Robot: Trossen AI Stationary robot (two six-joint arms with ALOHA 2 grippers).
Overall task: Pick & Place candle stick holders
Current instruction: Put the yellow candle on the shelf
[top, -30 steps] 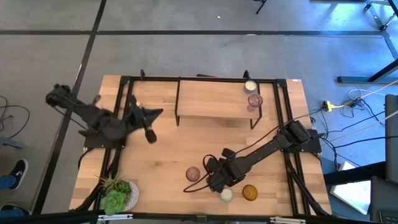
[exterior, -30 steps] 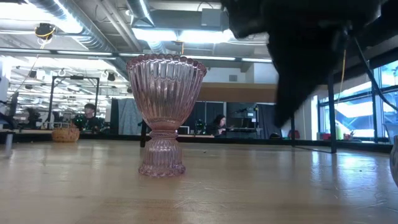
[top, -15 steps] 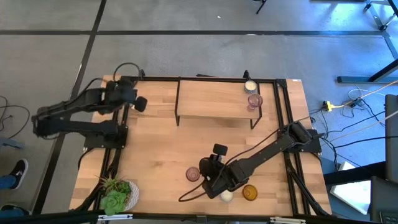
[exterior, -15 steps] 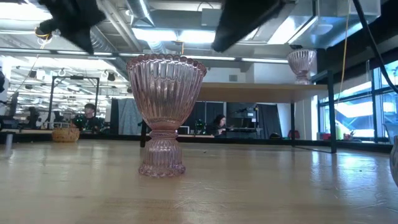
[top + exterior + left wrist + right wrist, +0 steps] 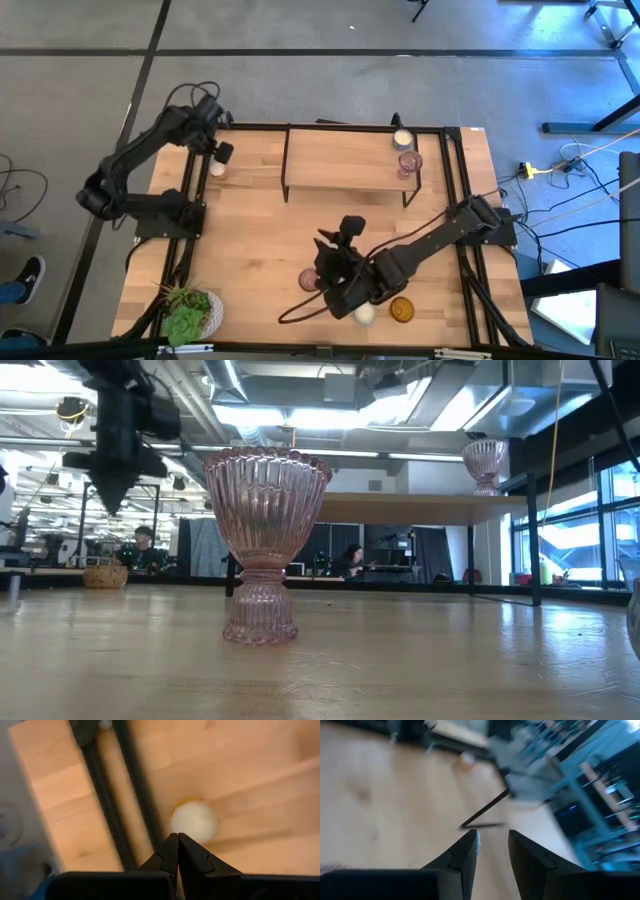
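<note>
Left hand (image 5: 224, 153): clenched, empty, above the cream holder (image 5: 215, 169) at the desk's (image 5: 260, 240) far-left edge; must open to grasp. Right hand (image 5: 492, 845): parted, empty, over the pink holder (image 5: 310, 280), near centre.

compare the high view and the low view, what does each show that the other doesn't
Only the high view shows the plant, the amber cup, the cream cup beside it, and the right hand, slightly open. Only the low view shows the room and people beyond the table. Both show the pink cup, the shelf and the shut left hand.
</note>
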